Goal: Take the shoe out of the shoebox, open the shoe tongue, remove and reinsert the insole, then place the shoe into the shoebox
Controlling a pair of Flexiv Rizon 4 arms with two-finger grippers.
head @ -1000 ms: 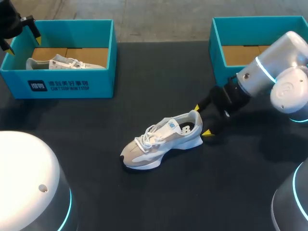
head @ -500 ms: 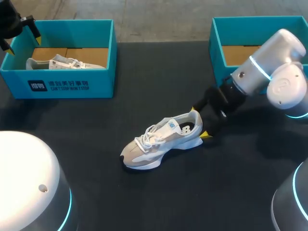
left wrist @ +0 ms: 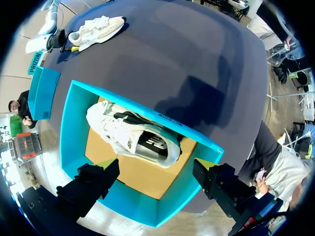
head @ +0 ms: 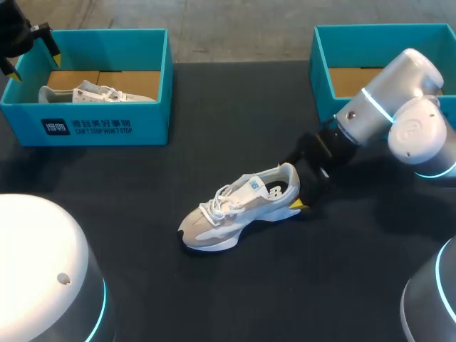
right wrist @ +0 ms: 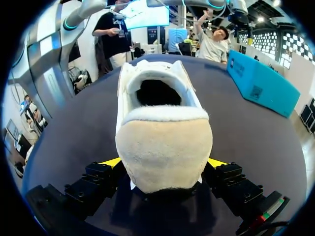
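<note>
A grey-and-white shoe lies on its sole in the middle of the black table, toe toward the front left. My right gripper is at its heel, open, one finger on each side. In the right wrist view the padded heel of the shoe fills the gap of the right gripper, whose yellow tips only peek out beside it. My left gripper hangs open above the left shoebox. The left wrist view shows the left gripper over a second shoe inside that box.
A second teal shoebox stands at the back right, right behind my right arm, with its cardboard floor showing. The left shoebox holds a white shoe.
My right gripper has slid left toward the shoe, so its fingers now straddle the heel more deeply. The shoe and my left arm have stayed put.
</note>
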